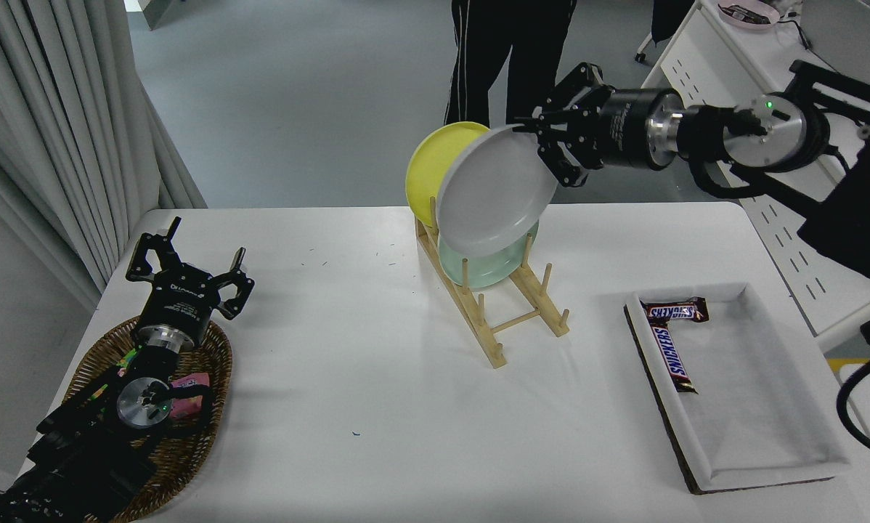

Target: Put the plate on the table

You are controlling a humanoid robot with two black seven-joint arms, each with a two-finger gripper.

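Observation:
The pale grey-white plate (494,190) hangs tilted in the air above the wooden rack (504,309), clear of its pegs. My right gripper (544,139) is shut on the plate's upper right rim, the arm reaching in from the right at height. Behind the plate, a yellow plate (428,163) and a mint-green plate (486,267) still stand in the rack, partly hidden. The white table (348,363) lies below. My left gripper (188,261) is parked open at the lower left, over a wicker basket (181,436).
A white tray (754,407) with two chocolate bars (671,356) sits at the right. A person's dark-trousered legs (507,58) stand beyond the table's far edge. A white perforated desk (740,94) is at the upper right.

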